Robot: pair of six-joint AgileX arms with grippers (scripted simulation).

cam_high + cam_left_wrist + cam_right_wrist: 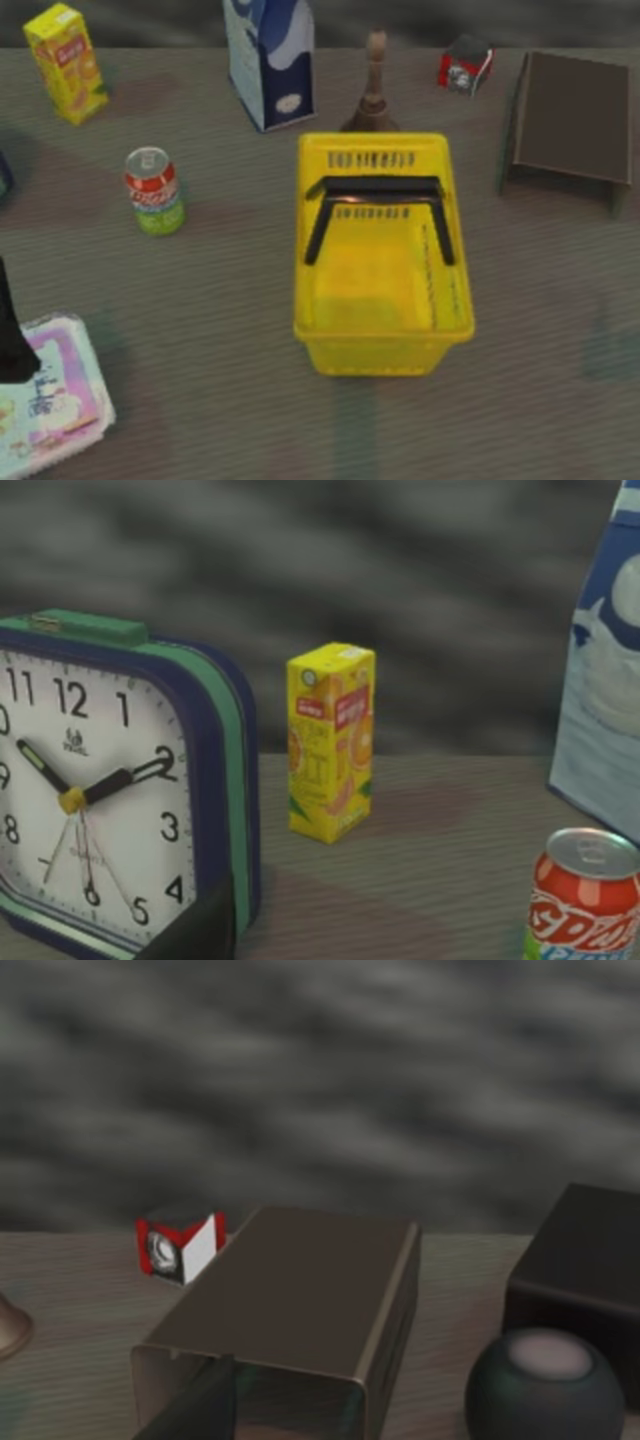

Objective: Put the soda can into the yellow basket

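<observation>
The soda can (154,190), red above and lime-green below with a silver top, stands upright on the table's left side. It also shows in the left wrist view, the soda can (583,895) standing ahead and to one side of my gripper. The yellow basket (383,320) sits in the middle, its black handle (378,190) folded across the opening, nothing inside. My left arm (10,330) is parked at the left edge, well short of the can; one finger (195,930) shows, set wide, holding nothing. My right arm is outside the top view; one finger (195,1405) shows, empty.
A yellow-orange juice carton (66,62), a blue-white carton (268,60), a wooden bell (372,90) and a red-white cube (465,65) line the back. A brown stand (570,120) is at back right. An alarm clock (100,790) and a pink-white pack (50,395) are at the left.
</observation>
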